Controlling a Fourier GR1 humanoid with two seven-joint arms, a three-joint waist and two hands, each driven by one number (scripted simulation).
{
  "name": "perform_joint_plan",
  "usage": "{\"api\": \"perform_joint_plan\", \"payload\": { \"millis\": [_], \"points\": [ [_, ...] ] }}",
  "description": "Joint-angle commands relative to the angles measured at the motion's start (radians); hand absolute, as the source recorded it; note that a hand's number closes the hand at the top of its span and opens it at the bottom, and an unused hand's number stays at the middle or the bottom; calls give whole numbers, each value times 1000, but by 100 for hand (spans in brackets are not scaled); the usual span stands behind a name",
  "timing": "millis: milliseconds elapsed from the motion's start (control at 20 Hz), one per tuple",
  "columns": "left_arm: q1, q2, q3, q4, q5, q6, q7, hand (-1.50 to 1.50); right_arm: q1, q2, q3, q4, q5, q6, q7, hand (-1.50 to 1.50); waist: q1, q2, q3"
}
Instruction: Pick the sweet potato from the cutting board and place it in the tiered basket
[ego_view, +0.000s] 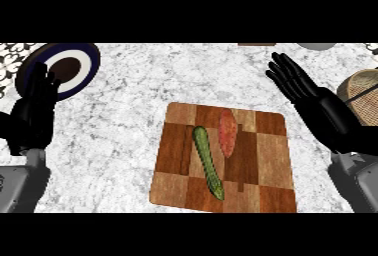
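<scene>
An orange-red sweet potato (228, 132) lies lengthwise on the upper middle of a checkered wooden cutting board (260, 192). Just left of it on the same board lies a long green cucumber (208, 162). The woven tiered basket (363, 93) shows partly at the right edge. My right hand (314, 97) is open with straight fingers pointing up and left, between the board and the basket and apart from the sweet potato. Over at the left edge my left hand (33, 107) rests open, fingers up.
A dark blue and white plate (80, 70) with a brown centre sits at the far left on the marble counter (133, 130), partly behind my left hand. A grey round object (317, 46) peeks in at the top right.
</scene>
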Motion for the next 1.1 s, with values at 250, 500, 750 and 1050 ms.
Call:
{"api": "perform_joint_plan", "payload": {
  "millis": [250,500,750,1050],
  "points": [
    [173,73,-75,100,-39,-104,81,0,281,363,-88,282,-375,-1,-135,150,2,13,16],
    [256,84,-104,116,-22,-188,71,0,312,461,-85,337,-97,-270,-447,-150,-6,-34,-3],
    [268,100,-104,116,-15,-217,69,0,300,181,44,454,199,-455,-184,-150,21,-34,-12],
    [281,143,-61,130,5,-259,56,0,136,16,151,403,265,-335,206,-150,6,-41,-6]
  ]
}}
